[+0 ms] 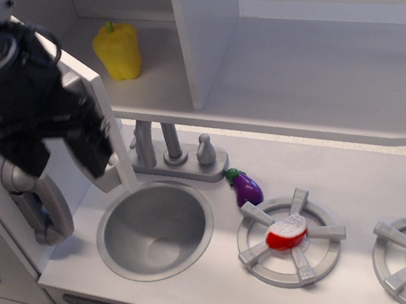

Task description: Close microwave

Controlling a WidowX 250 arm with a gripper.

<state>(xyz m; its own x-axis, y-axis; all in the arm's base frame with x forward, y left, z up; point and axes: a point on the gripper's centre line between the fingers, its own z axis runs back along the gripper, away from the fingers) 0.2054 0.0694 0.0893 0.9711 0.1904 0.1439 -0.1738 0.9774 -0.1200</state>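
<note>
The white toy-kitchen counter (209, 277) fills the lower half of the frame, with a wide white shelf (308, 78) running above it toward the upper right. The microwave (163, 57) sits at upper left, its door (104, 110) swung open and jutting toward the camera. The black gripper (66, 133) covers most of that door's face at the left edge; whether its fingers are spread or closed cannot be told from here. A round grey sink (154, 230) lies at lower left, below the door. 2 grey burners are set right of it; the nearer burner (290, 237) carries a red and white toy piece (287, 233). A faucet (174, 153) stands behind the sink. A yellow pepper (117, 50) sits inside the microwave. A small purple eggplant (245, 187) lies between faucet and burner.
</note>
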